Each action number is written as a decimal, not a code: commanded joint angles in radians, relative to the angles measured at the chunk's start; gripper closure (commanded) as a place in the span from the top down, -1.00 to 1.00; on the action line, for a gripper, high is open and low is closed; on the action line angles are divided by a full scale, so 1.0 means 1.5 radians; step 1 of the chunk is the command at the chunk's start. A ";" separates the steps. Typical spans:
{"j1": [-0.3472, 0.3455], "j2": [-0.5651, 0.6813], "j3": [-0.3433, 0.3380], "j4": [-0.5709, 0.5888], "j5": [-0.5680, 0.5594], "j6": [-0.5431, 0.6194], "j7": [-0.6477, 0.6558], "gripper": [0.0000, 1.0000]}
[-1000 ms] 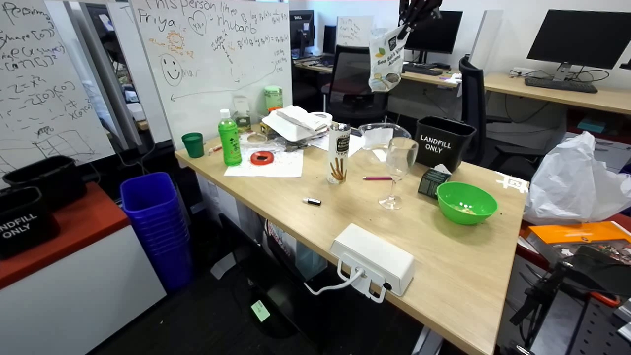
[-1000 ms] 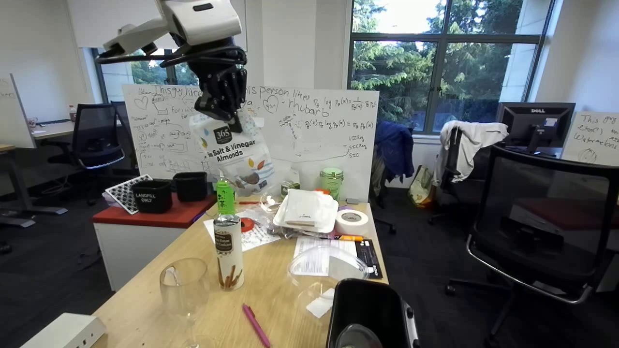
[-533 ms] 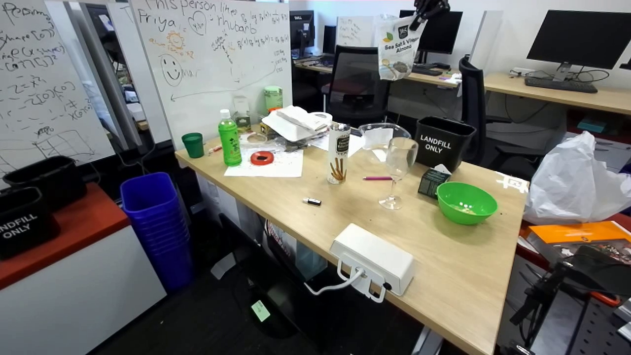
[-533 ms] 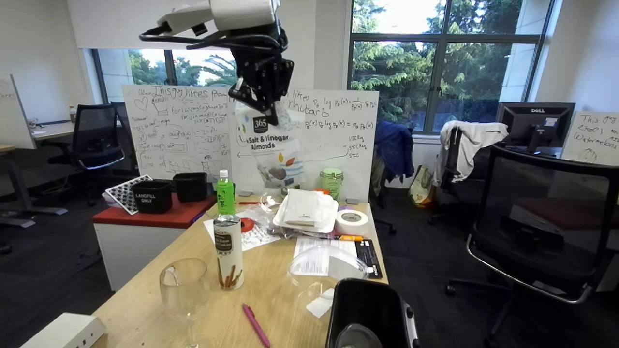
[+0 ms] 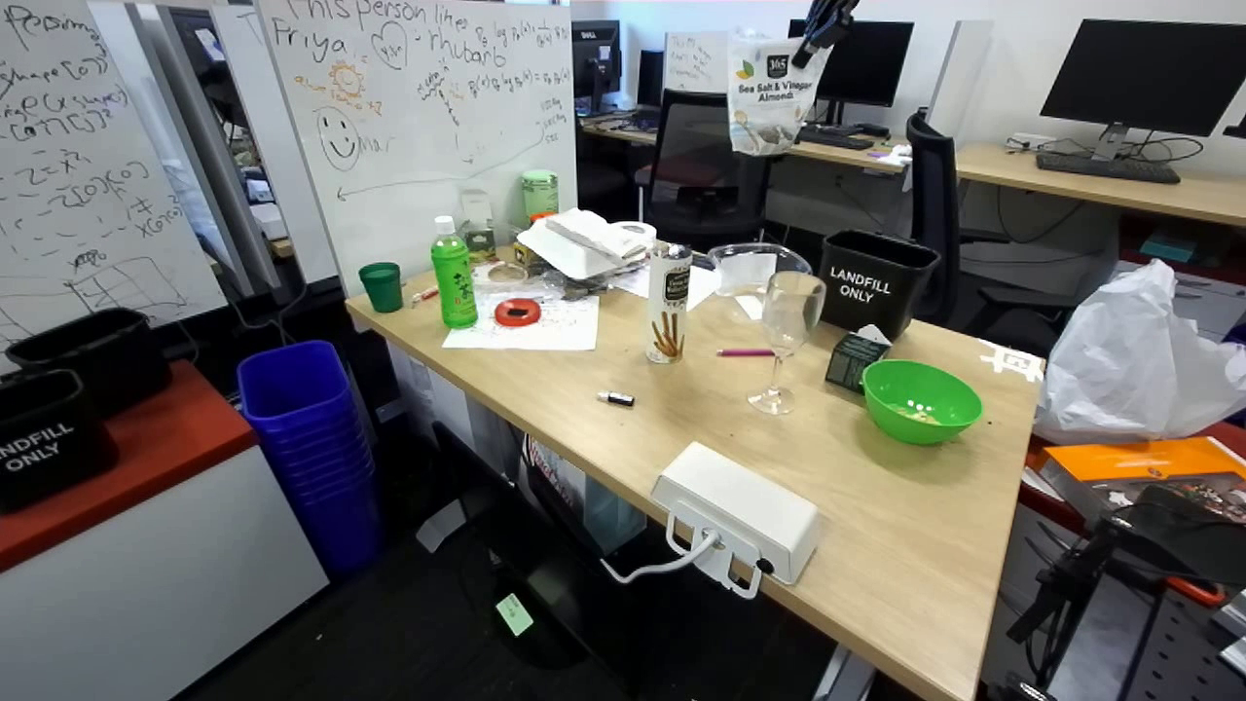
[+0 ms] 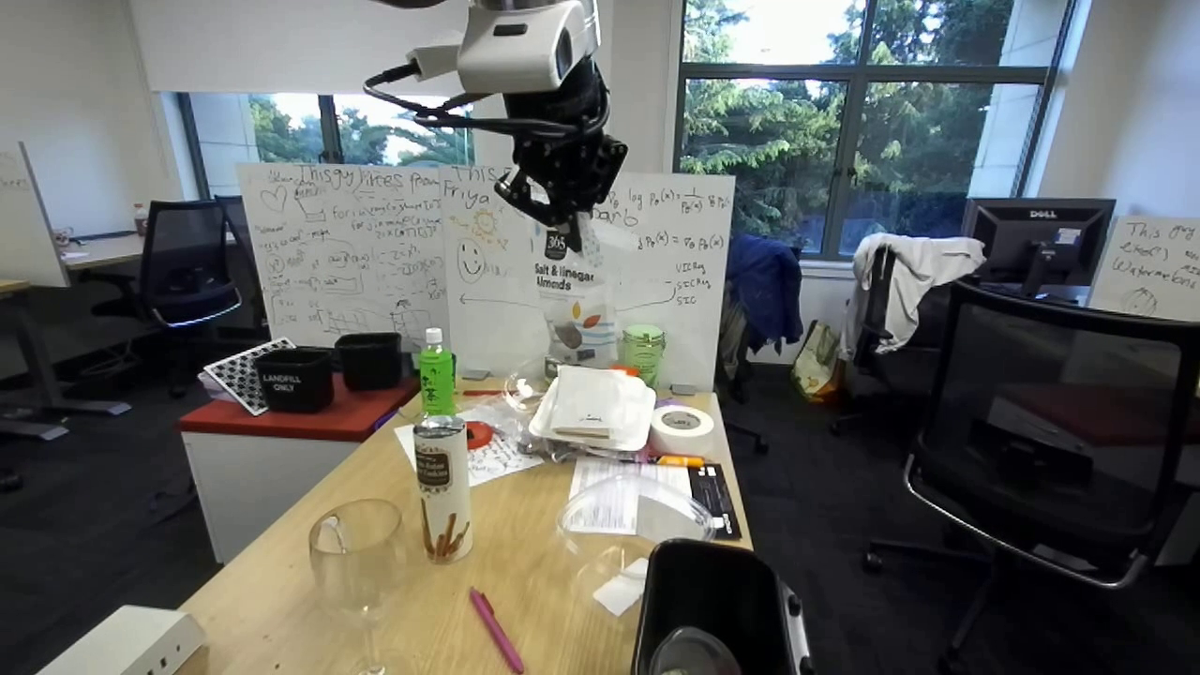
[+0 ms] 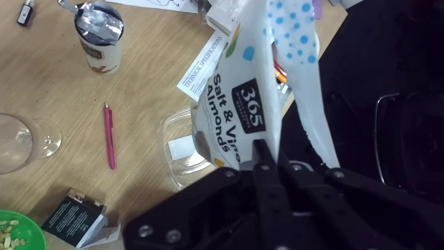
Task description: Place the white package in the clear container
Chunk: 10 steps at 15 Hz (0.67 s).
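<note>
Pale walls [image 6: 647, 112] enclose the room, and the floor [image 6: 834, 487] is dark carpet. In an exterior view, daylight comes through a wide, dark-framed window [image 6: 872, 122], with green trees [image 6: 769, 159] and bright sky [image 6: 787, 28] outside, and through a partly hidden window [image 6: 328, 141] farther along. A whiteboard [image 6: 356, 253] full of handwriting stands behind the far end of a light wooden table [image 5: 896, 545]. Beside the table sits a white cabinet [image 6: 253, 469] with a red top [image 6: 300, 427]. A black mesh chair [image 6: 1059, 412] stands near; farther back, a pale garment [image 6: 919, 267] drapes another chair [image 6: 879, 295]. In an exterior view, a desk [image 5: 993, 167] by the wall bears dark monitors [image 5: 1144, 78]. The wrist view shows the table's grain.
</note>
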 commanded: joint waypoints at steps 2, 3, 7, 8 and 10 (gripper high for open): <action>-0.008 0.038 0.000 0.070 -0.025 -0.035 0.101 -0.99; -0.011 0.042 0.004 0.079 -0.028 -0.041 0.107 -0.99; -0.001 0.028 -0.001 0.053 -0.028 -0.017 0.094 -0.96; -0.001 0.028 -0.001 0.052 -0.028 -0.017 0.094 -0.96; -0.001 0.029 -0.001 0.052 -0.028 -0.017 0.094 -0.96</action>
